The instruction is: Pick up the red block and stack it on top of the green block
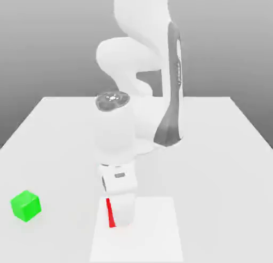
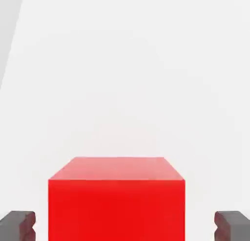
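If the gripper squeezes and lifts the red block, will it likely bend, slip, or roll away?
The red block looks like a solid cube with sharp edges, so it probably stays stiff. Its flat faces should sit steady on the table, so rolling seems unlikely. Its flat matte sides facing the fingers suggest a fair grip, though slipping remains possible.

The white Franka arm [image 1: 144, 70] rose from its base at the back of the desk [image 1: 224, 150], arched forward and folded steeply down, its dark-trimmed forearm running down the exterior view's right side. The wrist pointed straight down, carrying the gripper [image 1: 118, 216] low over the desk's near edge. In the hand view, two dark grey fingers [image 2: 17, 225] stood one on either side of the red block [image 2: 116, 201], with a clear gap between each pad and the block's faces, so the fingers were not yet pressed against it.
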You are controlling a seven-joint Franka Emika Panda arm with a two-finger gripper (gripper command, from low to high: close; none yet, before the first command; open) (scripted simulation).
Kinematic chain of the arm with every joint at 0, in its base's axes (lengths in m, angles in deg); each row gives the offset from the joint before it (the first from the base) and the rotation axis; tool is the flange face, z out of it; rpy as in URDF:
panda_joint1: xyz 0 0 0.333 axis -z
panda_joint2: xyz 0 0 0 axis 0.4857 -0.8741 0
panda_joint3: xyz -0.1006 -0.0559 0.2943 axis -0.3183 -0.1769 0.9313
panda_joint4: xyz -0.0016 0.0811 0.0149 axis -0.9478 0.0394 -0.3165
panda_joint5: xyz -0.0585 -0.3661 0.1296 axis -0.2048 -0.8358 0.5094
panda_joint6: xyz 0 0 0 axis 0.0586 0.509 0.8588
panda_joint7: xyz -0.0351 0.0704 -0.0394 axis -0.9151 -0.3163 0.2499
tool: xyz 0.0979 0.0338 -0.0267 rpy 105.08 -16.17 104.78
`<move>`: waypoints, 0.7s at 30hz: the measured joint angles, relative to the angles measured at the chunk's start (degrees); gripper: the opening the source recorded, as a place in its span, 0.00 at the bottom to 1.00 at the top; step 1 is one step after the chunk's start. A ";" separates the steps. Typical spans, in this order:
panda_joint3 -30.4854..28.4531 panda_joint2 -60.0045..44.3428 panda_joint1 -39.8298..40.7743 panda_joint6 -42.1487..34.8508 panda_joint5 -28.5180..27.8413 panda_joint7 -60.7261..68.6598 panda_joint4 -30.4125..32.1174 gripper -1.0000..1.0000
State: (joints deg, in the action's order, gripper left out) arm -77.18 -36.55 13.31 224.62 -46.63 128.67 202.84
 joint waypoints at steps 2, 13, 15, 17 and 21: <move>-0.01 0.00 -0.01 -0.07 0.05 0.05 0.00 0.00; -10.04 8.96 -6.32 -6.10 -15.86 -11.59 1.73 0.00; -11.24 11.31 -6.51 -7.76 -19.79 -14.48 2.24 0.00; -11.78 13.50 -6.17 -9.38 -23.07 -16.92 2.78 0.00; -17.59 13.50 1.07 -13.67 -23.41 -21.04 -0.94 0.00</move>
State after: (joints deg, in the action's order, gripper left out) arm -94.77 -23.06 14.38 210.94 -70.04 107.63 201.90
